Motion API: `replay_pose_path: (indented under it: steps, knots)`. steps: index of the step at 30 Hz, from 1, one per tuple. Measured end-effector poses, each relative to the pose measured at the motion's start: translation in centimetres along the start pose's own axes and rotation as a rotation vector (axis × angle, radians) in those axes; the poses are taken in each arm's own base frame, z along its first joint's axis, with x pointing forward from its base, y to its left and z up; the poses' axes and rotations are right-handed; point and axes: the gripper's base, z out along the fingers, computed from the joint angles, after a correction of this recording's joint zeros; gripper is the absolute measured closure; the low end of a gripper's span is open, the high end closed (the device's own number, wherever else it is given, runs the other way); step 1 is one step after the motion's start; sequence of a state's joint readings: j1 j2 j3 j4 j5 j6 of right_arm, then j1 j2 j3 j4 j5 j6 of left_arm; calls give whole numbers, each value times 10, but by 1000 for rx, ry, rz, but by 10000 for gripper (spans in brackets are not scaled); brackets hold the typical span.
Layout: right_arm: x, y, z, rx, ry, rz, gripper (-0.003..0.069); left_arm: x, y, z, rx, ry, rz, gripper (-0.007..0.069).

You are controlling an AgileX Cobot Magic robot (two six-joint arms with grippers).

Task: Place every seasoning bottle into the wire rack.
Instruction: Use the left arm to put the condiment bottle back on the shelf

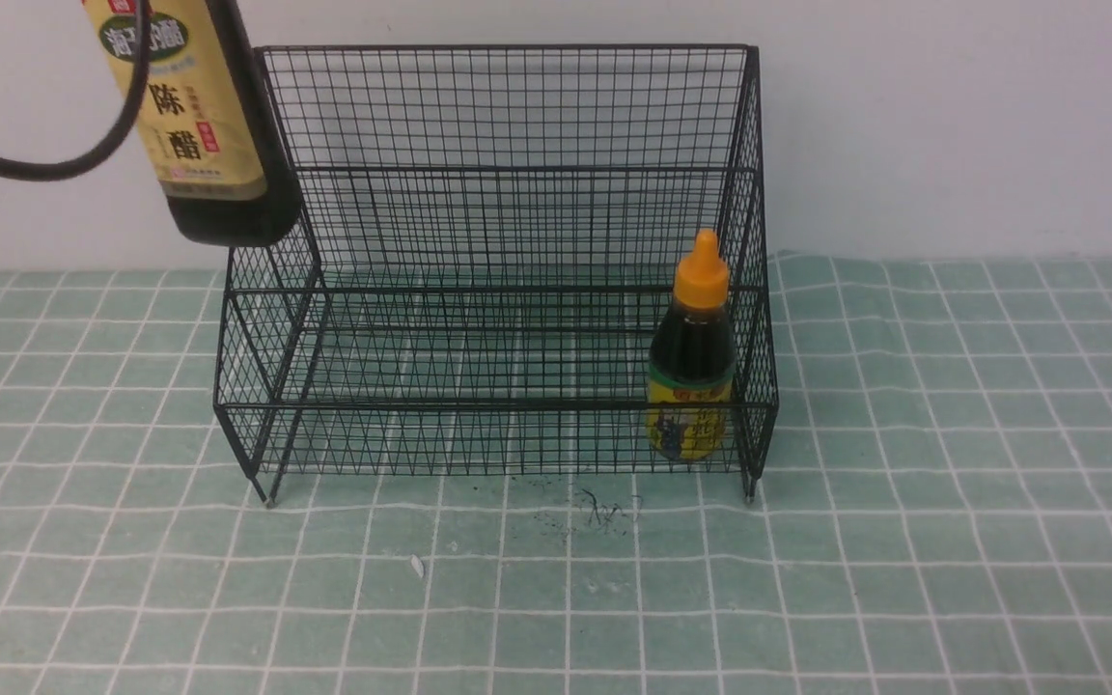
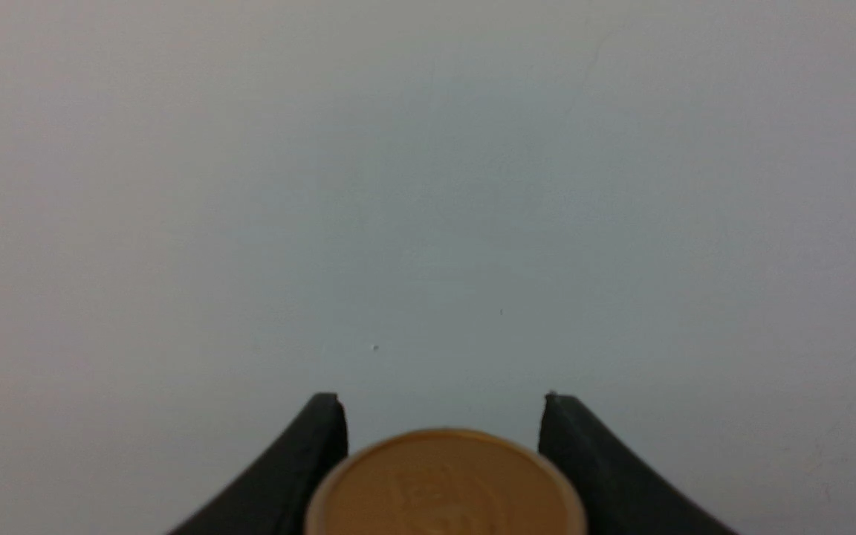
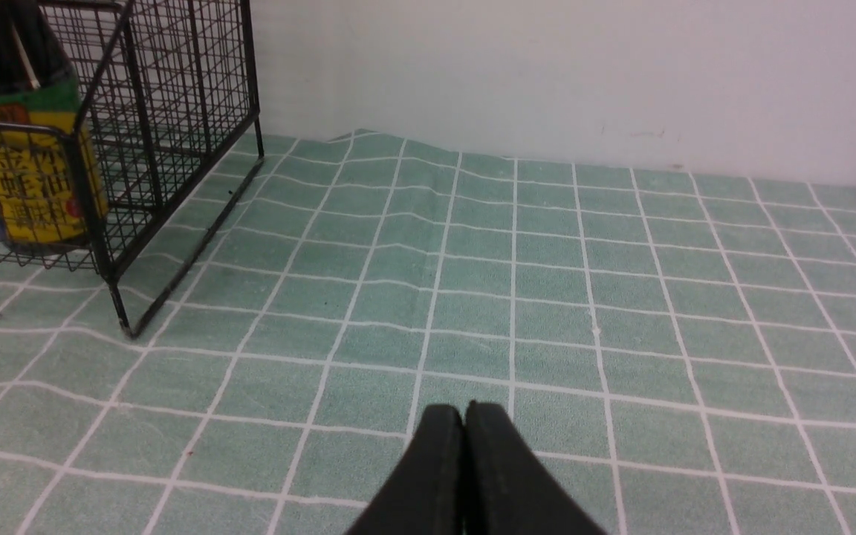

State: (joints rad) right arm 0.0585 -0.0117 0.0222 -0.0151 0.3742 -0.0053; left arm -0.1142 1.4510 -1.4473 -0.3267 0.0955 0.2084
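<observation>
Holding the tall bottle [image 1: 199, 116] clear of the table [image 1: 952, 483], your left claw [image 2: 443, 405] sits partly closed, gripping either side of its gold cap [image 2: 446, 483]. The bottle hangs tilted, its base just beside the upper left corner of the wire rack [image 1: 508, 193]. Your short bottle [image 1: 691, 376] stands upright in the rack's lower front tier, at the right end. Your right claw [image 3: 465, 412] is pinched closed on nothing, low over the table.

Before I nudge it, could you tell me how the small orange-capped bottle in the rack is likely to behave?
The small bottle looks nearly full of dark liquid, so it is probably hefty for its size. It stands upright and narrows to its orange cap, so a high push might tip it. The wire rack, close around it, would likely catch it.
</observation>
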Motion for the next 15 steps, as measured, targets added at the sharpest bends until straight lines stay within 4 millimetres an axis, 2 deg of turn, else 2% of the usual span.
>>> replay_pose_path:
  steps: [6, 15]
  knots:
    - [0, 0, 0, 0, 0, 0, 672, 17, 4, 21, -17, 5, -51, 324]
    - [0, 0, 0, 0, 0, 0, 672, 36, 6, 37, -24, 56, -72, 324]
